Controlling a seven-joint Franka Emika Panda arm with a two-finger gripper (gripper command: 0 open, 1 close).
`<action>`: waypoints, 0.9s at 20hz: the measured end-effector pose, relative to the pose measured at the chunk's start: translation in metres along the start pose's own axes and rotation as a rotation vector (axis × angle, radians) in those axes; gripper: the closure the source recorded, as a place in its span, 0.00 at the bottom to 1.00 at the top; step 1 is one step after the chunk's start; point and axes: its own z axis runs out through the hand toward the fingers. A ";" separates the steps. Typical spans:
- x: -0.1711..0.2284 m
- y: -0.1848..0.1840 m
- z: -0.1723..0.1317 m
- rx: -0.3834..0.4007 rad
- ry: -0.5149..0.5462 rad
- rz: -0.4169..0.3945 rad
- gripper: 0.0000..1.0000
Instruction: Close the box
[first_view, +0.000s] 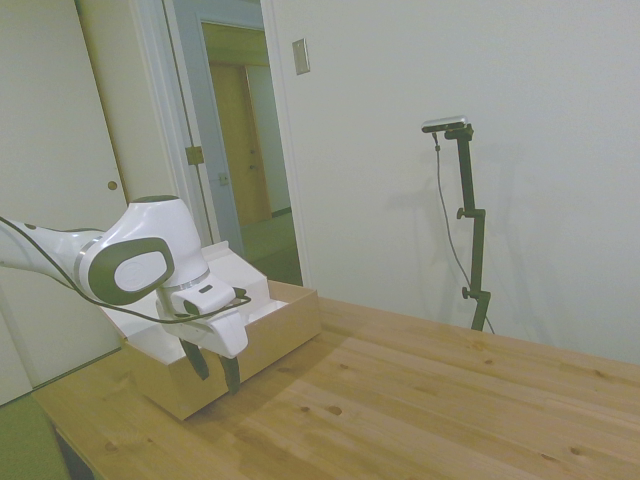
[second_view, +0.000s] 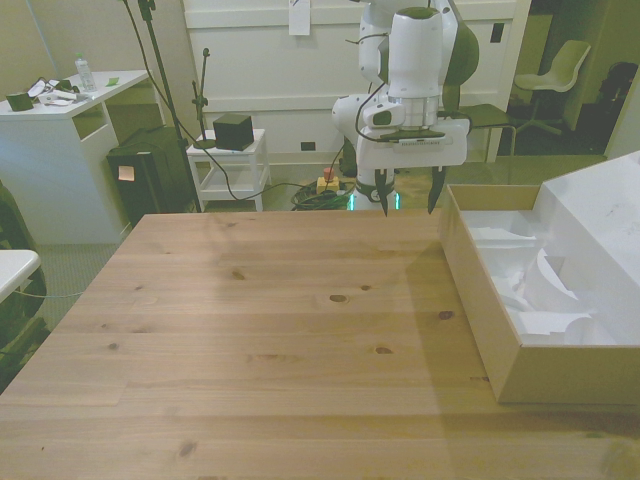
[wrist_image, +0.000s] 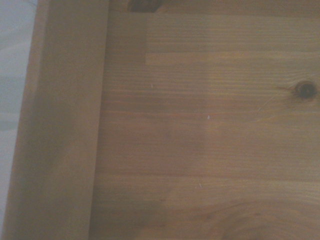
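The box (second_view: 480, 300) is a long tan cardboard box with a white moulded inside, lying open along the front view's right side. Its white-lined lid (second_view: 600, 215) stands tilted up on the far side, away from the table's middle. In the side view the box (first_view: 270, 335) sits at the table's left end. My gripper (second_view: 408, 205) hangs open just above the table near its far edge, beside the box's far-left corner, with nothing between its fingers. From the side, the gripper (first_view: 214, 370) is in front of the box wall. The wrist view shows the box's tan wall (wrist_image: 60, 130) and bare tabletop.
The wooden table (second_view: 260, 330) stretches wide to the front view's left of the box. Beyond the table stand a white desk (second_view: 60, 140) and a small white cart (second_view: 232, 165). A doorway (first_view: 240, 160) shows behind the box in the side view.
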 end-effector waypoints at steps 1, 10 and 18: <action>0.000 0.000 0.001 -0.001 -0.001 0.002 0.00; -0.018 -0.031 -0.064 0.107 0.072 -0.038 0.00; -0.148 -0.137 -0.168 0.243 0.204 -0.283 0.00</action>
